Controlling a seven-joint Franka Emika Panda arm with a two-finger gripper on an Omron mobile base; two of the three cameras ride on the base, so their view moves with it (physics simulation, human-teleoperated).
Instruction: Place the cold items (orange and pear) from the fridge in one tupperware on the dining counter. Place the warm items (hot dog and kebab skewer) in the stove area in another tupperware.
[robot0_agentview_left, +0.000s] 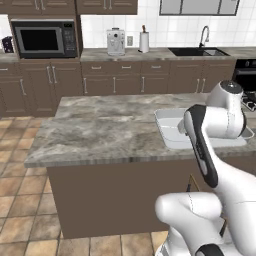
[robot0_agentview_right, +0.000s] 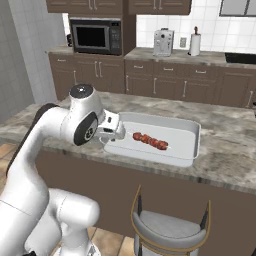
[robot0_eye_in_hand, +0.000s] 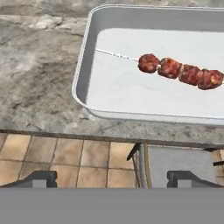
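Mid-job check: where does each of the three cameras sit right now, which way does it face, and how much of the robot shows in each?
Left base view: behind the arm to its left, facing forward and down over the counter; white arm at lower right, covering part of the tray.
Right base view: behind-right, same direction; arm at lower left, tray holding the kebab skewer, a stool below.
Hand view: on the hand, looking down at the tray's near corner; jaws open at the bottom, gripper.
Shared: tray, counter; skewer in two.
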